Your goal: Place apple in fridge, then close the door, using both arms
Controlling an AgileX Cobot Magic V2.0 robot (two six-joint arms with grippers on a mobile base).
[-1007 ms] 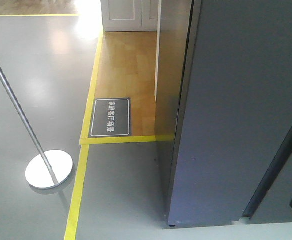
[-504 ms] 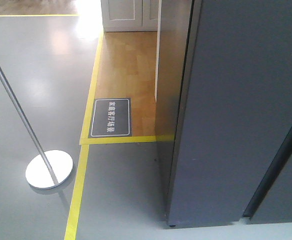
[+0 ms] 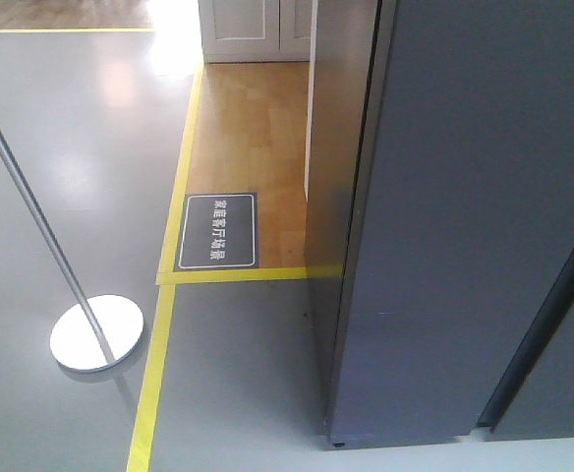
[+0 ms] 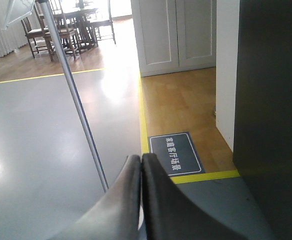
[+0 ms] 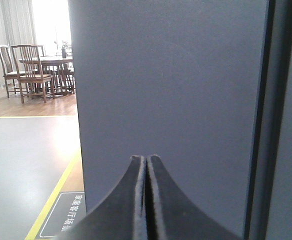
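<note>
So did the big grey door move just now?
No. The door keeps its bottom corner in the same spot beside the yellow tape and the floor sign in the front view.

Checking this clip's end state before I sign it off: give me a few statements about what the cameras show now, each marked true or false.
1. The left tool is shut with nothing between its fingers. True.
2. The right tool holds an apple. False: it is shut and empty, and no apple shows in any view.
3. The right tool faces the fridge's dark grey outside. True.
4. The fridge's white inside shows in the front view. False: only grey outer panels show.
5. A yellow floor line runs past the round base of the pole stand. True.
</note>
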